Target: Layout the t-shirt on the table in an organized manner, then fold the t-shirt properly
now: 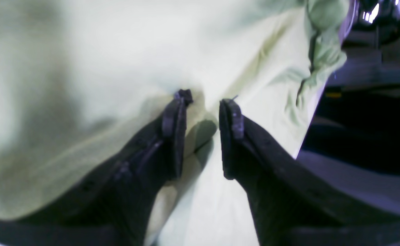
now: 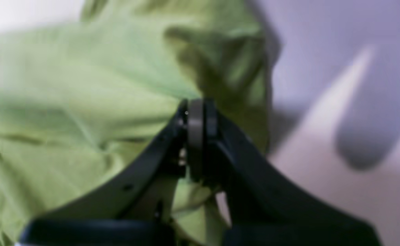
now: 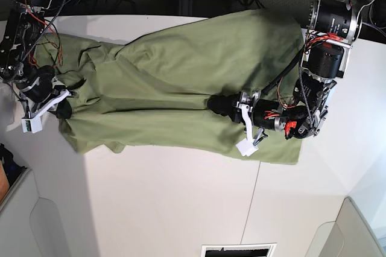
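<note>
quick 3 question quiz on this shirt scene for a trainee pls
1. True or false: the t-shirt lies neatly folded into a small square.
2. Which pincer has its jaws apart: A) left pincer B) right pincer
3. Fill in: the shirt lies spread on the white ____.

Key: 1 false, it lies spread out and wrinkled. 2 A; the right one is shut on cloth. 3 table.

Blurred, overexposed wrist views
</note>
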{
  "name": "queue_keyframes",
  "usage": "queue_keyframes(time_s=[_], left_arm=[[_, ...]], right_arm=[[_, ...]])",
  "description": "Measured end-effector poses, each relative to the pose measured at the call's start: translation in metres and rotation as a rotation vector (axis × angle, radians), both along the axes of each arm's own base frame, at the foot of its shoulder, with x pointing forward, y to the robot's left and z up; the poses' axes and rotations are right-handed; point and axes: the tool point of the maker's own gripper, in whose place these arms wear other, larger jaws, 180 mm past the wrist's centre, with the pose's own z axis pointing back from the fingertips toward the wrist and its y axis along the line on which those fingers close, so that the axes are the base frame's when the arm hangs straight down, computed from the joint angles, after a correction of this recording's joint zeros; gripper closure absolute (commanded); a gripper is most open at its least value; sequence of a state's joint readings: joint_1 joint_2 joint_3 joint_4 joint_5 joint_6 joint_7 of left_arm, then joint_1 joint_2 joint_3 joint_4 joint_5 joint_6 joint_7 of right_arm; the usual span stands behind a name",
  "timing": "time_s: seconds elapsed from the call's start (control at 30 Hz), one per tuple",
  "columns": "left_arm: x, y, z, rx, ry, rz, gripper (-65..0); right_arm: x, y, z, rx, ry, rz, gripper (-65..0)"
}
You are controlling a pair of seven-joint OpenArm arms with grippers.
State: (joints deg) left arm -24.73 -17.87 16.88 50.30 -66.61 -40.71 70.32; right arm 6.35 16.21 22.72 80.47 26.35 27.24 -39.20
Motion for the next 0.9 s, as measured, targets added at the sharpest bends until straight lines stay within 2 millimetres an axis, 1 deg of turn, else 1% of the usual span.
queue_keyframes(time_s=[0.1,0.2,0.27,0.33,0.43,0.53,0.63,0.73,0.8,0.9], left_arm=[[-0.004,0.004,0.001,-0.01,0.018,-0.005,-18.4],[-0.005,0.01,0.002,-0.008,0.02,0.004,-18.4],[-0.005,0.014,0.001,-0.001,0.02,0.008,-18.4],[-0.003,0.015,0.001,0.002,0.017,0.016,-18.4],[0.004,0.015,0.0,0.005,-0.018,0.046,-18.4],[0.02,0.02,-0.005,0.052,-0.113,0.083,-18.4],[0.036,0.023,-0.005,0.123,-0.189,0.07,-18.4],[0.043,0.02,-0.003,0.157,-0.213,0.045,-18.4],[0.047,0.018,-0.001,0.173,-0.221,0.033,-18.4],[0.055,0.019,0.004,0.191,-0.234,0.029,-18.4]], right_arm=[[0.002,0.014,0.0,0.007,-0.017,0.06,0.0],[0.002,0.017,-0.016,-0.054,0.021,0.094,0.0],[0.007,0.018,-0.026,-0.074,0.026,0.098,0.0],[0.018,0.018,-0.028,-0.065,0.004,0.092,0.0],[0.039,0.013,-0.028,-0.062,0.008,0.075,0.0],[0.057,0.012,-0.016,-0.051,-0.016,0.064,0.0],[0.074,0.012,0.003,-0.056,-0.056,0.066,0.0],[0.086,0.017,0.03,-0.048,-0.11,0.079,0.0],[0.085,0.021,0.047,-0.055,-0.136,0.1,0.0],[0.073,0.03,0.066,-0.075,-0.154,0.141,0.0]])
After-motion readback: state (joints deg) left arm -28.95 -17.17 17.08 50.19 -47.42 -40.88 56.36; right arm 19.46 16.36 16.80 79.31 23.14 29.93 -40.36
